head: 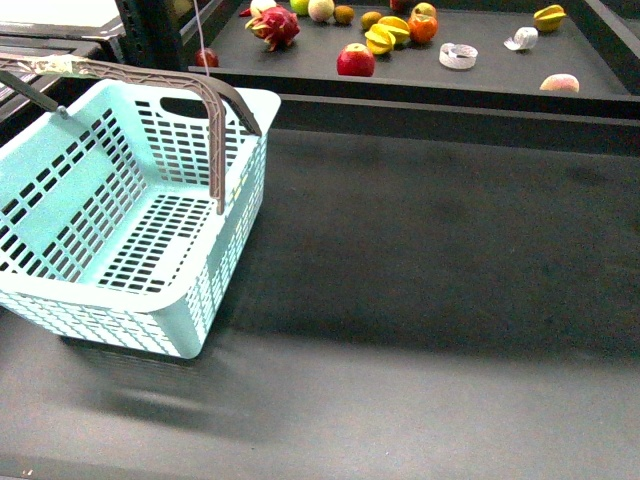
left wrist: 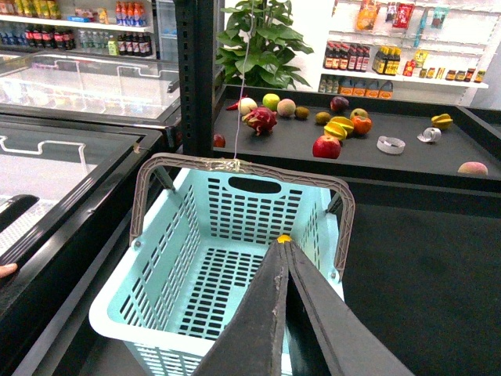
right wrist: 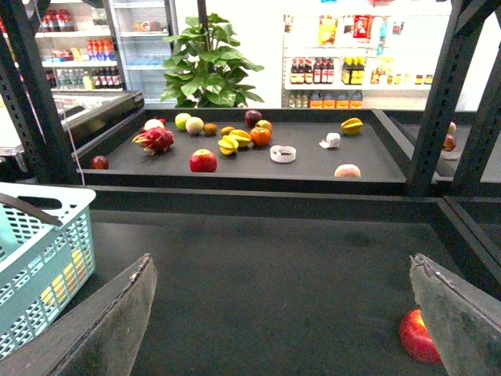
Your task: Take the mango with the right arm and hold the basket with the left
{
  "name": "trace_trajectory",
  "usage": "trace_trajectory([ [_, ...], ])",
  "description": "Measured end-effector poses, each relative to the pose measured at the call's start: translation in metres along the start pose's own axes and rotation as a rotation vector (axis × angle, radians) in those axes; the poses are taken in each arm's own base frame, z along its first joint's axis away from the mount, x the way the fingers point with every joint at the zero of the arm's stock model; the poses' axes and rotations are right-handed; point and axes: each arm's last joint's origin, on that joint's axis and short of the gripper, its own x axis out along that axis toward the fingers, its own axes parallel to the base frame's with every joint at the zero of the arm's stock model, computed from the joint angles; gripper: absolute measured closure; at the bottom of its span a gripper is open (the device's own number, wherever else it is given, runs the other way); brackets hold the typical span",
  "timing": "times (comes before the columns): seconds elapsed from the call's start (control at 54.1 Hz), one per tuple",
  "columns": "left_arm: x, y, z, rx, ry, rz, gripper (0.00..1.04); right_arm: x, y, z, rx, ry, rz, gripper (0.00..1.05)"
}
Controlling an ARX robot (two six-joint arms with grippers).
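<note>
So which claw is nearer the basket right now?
Left. The left claw hangs shut just above the basket interior; the right claw is open over the dark table, basket off to its side.

A shop: drink shelves [left wrist: 391,59], fridges [left wrist: 86,19], a shopping basket [left wrist: 227,258].

Glossy slotted plastic basket [head: 130,250] (grey handles, possibly plastic) on matt dark table [head: 430,300].

basket [head: 120,230] cut off at left edge
</note>
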Motion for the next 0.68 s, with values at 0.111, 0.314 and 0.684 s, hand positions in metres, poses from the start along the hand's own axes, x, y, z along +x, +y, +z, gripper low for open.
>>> trace_trajectory([
  [0.111, -0.003, 0.000, 0.000, 0.000, 0.000, 0.000, 1.01, 0.000, 0.000, 0.000, 0.000, 0.000, 0.000, 0.08],
  [0.314, -0.009, 0.000, -0.002, 0.000, 0.018, 0.001, 1.01, 0.000, 0.000, 0.000, 0.000, 0.000, 0.000, 0.08],
  [0.684, -0.017, 0.000, -0.003, 0.000, 0.007, 0.000, 1.01, 0.000, 0.000, 0.000, 0.000, 0.000, 0.000, 0.08],
])
